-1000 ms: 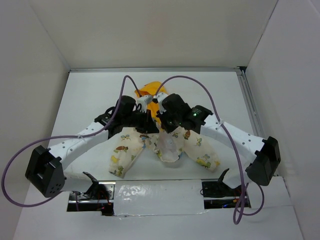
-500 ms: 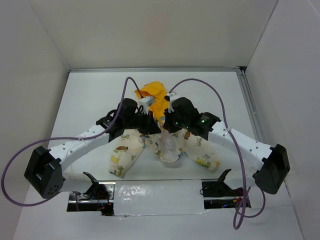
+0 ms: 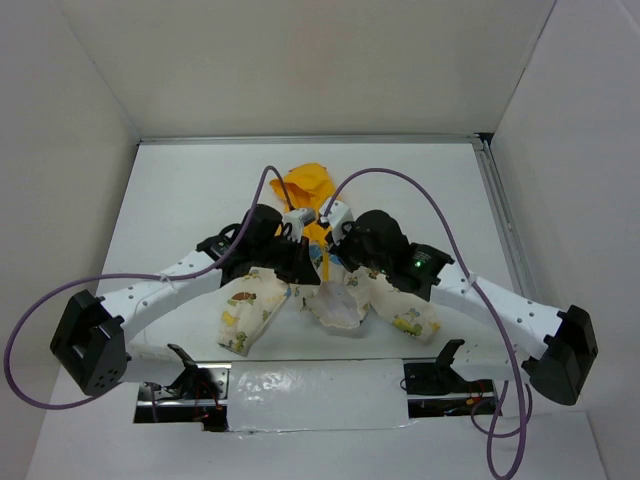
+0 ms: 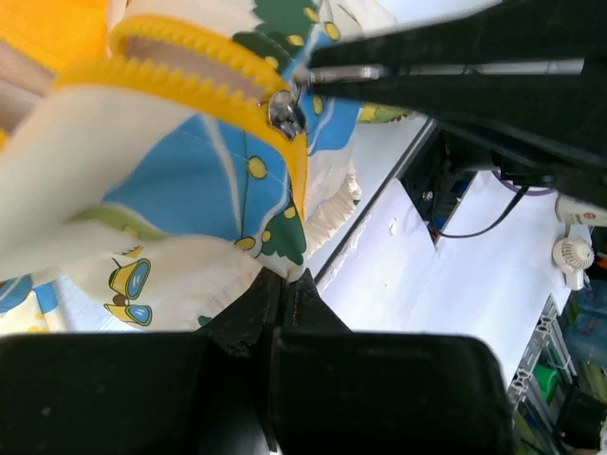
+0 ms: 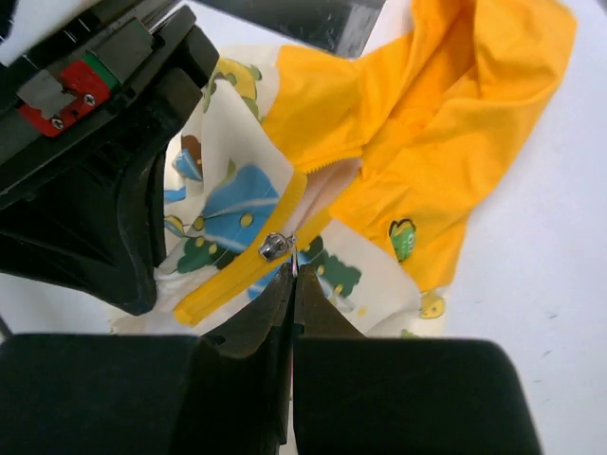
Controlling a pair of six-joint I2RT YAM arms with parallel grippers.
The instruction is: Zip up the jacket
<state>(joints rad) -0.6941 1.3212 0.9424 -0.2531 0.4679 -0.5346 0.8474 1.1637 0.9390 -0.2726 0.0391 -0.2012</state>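
Arms (image 3: 170, 280) slightly farther apart, jacket (image 3: 308, 185) front partly showing between; left pincer (image 4: 285, 281) clamped on hem (image 4: 270, 248), right pincer (image 5: 292, 271) on zipper pull (image 5: 274, 247).

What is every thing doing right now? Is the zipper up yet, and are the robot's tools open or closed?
jacket: lying on the table, zipped only partway, top part open.
zipper slider: partway up, pinched by the right tool.
hood: spread loosely on the table.
left tool: shut on the jacket's bottom edge, below the zipper slider.
right tool: shut on the zipper slider.
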